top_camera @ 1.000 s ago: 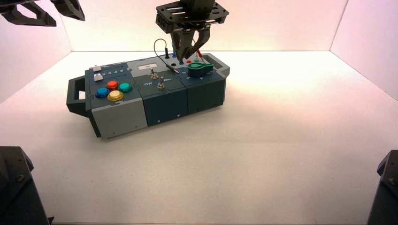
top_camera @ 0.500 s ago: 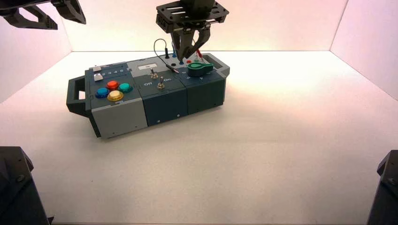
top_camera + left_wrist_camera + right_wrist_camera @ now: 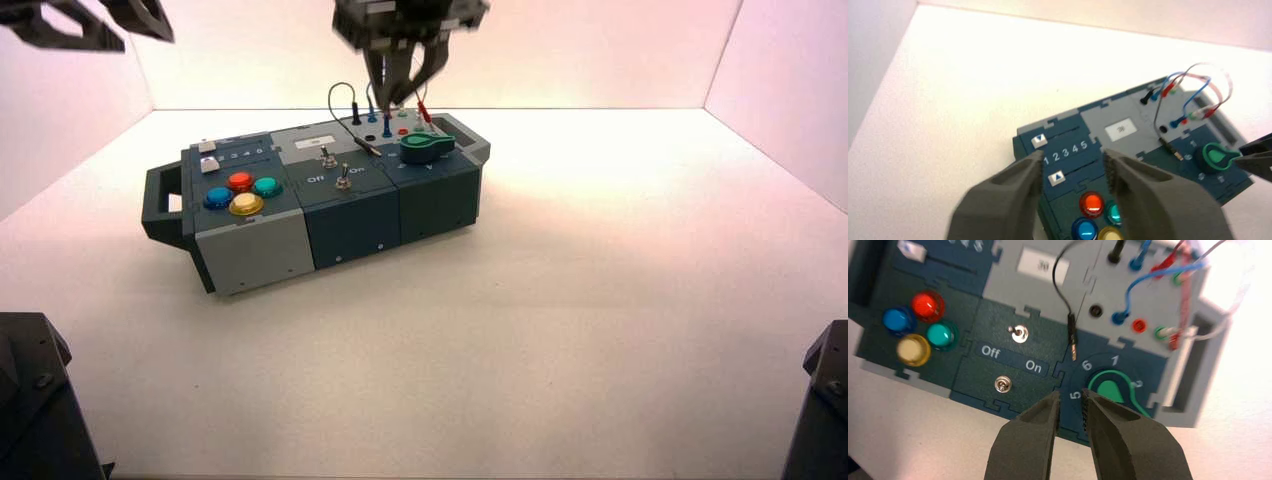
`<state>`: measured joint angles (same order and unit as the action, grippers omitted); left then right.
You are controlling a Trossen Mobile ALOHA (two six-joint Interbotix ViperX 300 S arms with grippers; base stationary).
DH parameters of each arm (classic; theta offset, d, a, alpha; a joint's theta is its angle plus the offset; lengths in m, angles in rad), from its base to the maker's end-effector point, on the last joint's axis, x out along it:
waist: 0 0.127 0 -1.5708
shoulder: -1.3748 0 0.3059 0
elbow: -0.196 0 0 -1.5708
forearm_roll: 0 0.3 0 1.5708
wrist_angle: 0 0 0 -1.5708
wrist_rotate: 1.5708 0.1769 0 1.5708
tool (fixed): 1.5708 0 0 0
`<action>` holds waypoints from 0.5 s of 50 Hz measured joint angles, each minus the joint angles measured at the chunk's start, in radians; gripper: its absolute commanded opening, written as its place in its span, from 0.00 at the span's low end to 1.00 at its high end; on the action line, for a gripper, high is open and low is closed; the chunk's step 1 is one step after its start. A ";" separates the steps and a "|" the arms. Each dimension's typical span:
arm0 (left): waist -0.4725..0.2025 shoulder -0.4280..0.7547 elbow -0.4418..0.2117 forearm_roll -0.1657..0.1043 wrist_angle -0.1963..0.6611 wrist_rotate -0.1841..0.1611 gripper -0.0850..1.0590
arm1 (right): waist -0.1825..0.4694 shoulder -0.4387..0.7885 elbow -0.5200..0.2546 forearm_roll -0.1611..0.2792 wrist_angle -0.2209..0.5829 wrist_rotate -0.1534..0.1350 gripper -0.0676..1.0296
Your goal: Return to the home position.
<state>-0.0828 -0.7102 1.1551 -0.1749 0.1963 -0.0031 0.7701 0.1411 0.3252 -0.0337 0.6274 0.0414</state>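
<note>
- The box (image 3: 255, 257) sat left of centre in the high view, its far end reaching the upper middle, turned at a slant; neither gripper was clamped on it, presumably because homing needed nothing from it.
- The right gripper (image 3: 405, 98) hung at the upper middle, over the box's wired end. Its jaws stood apart with a narrow gap and nothing between them, likely so that it could leave without dragging anything along.
- The left gripper (image 3: 144, 44) was at the upper left corner of the frame, high and off to the side of the buttons, its jaws well parted and holding nothing; that place probably gave the other arm room.
- Under the right gripper lay the green knob (image 3: 425, 148), free of any grip. The wires (image 3: 371, 98) arched up just beyond, so a lift straight up and back seemed the safer way out; a sideways sweep might have snagged one.
- The loose plug (image 3: 1072, 335) rested on the panel beside the black socket (image 3: 1095, 311), out of it, and homing gave no reason to pick it up.
- Home looked unfinished for the right arm, judging by its reach over the box.
</note>
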 measured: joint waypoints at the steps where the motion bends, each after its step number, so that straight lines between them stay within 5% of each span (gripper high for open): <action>1: 0.000 -0.011 0.000 0.000 0.005 0.000 0.60 | 0.000 -0.005 0.002 0.000 0.000 0.000 0.28; 16: -0.002 -0.227 0.002 0.000 0.144 -0.002 0.57 | -0.055 -0.299 0.115 -0.009 -0.005 0.011 0.27; 25: 0.000 -0.365 0.006 0.000 0.225 -0.009 0.41 | -0.091 -0.508 0.213 -0.009 0.000 0.017 0.20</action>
<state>-0.0828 -1.0753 1.1612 -0.1749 0.4218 -0.0123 0.6796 -0.3666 0.5384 -0.0430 0.6274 0.0583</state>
